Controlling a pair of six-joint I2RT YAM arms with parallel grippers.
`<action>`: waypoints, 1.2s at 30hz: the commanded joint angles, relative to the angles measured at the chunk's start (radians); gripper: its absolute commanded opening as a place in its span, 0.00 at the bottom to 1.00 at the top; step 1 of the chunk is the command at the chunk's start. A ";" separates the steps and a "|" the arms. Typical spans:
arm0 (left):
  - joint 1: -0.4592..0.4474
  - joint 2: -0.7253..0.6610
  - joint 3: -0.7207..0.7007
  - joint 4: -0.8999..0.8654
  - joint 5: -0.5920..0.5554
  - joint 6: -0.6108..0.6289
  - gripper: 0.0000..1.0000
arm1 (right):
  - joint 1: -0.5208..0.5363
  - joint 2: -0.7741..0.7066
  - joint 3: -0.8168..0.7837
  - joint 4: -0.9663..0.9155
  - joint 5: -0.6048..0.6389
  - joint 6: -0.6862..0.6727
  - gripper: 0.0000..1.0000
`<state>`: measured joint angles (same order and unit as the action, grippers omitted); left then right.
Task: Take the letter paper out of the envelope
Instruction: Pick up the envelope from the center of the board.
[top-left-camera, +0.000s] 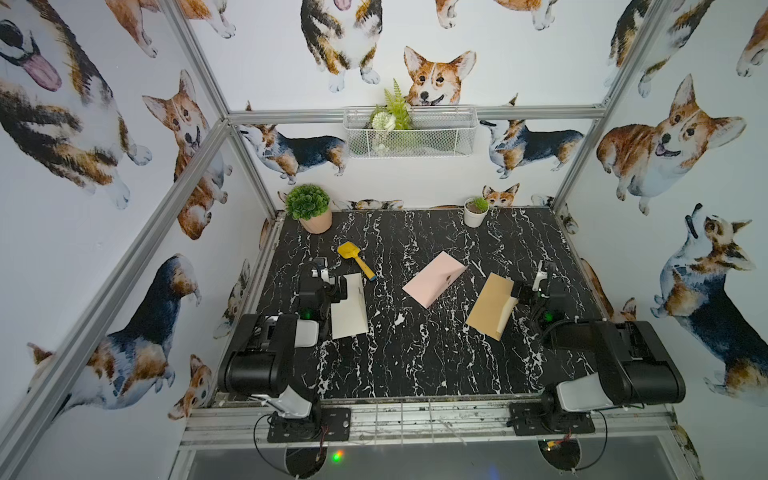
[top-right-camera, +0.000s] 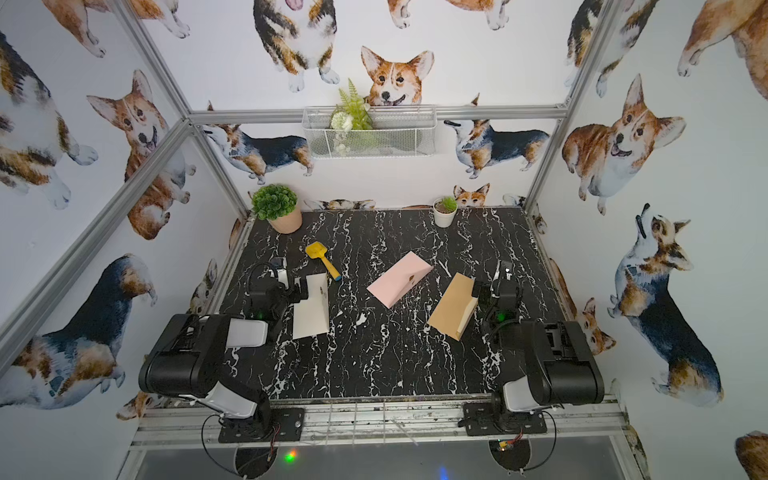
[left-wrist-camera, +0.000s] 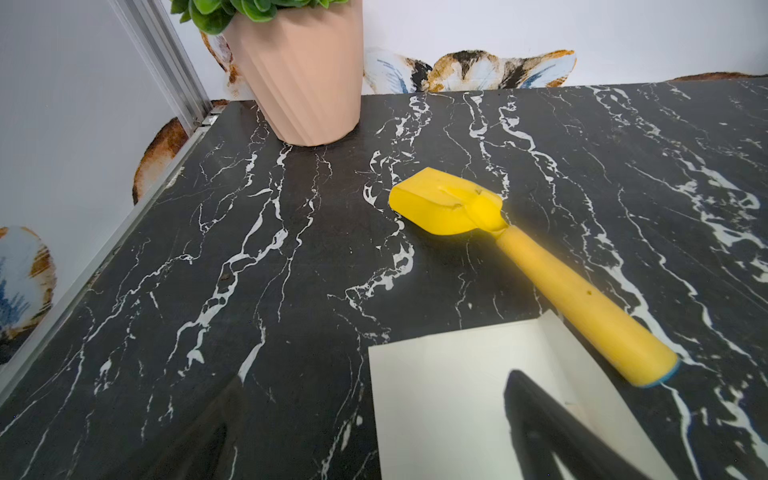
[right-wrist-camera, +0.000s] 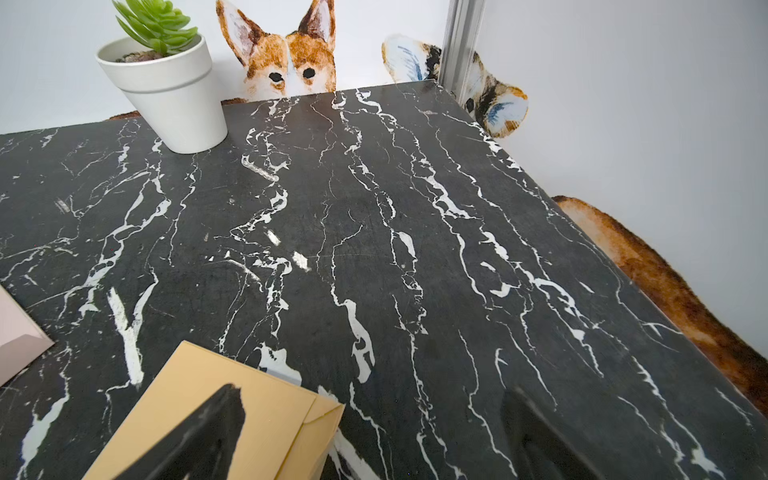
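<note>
left jaws: wide open, empty, over edge of cream envelope (top-left-camera: 349, 307) | right jaws: wide open, empty, over edge of tan envelope (top-left-camera: 490, 305) | pink envelope (top-left-camera: 434, 279) between them on bench (top-left-camera: 415, 365) | letter paper: not showing, likely still inside | risk: 3 envelopes, wrong pick; flat pinch may grab envelope with sheet, creasing both

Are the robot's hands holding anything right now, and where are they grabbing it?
Nothing is held. The left gripper hangs open above the white envelope, and the right gripper hangs open above the tan envelope.
</note>
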<state>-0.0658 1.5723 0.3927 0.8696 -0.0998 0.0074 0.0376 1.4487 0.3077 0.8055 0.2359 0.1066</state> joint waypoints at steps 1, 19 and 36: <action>0.002 -0.002 -0.001 0.037 0.009 0.009 1.00 | 0.000 0.001 0.005 0.049 0.005 -0.007 1.00; 0.009 -0.003 -0.001 0.039 0.023 0.009 1.00 | -0.015 0.003 0.025 0.013 -0.179 -0.059 1.00; 0.009 -0.004 -0.008 0.048 0.035 0.015 1.00 | 0.026 -0.014 -0.015 0.083 -0.026 -0.035 0.98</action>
<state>-0.0578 1.5723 0.3847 0.8875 -0.0734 0.0074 0.0418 1.4445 0.3073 0.8093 0.1028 0.0631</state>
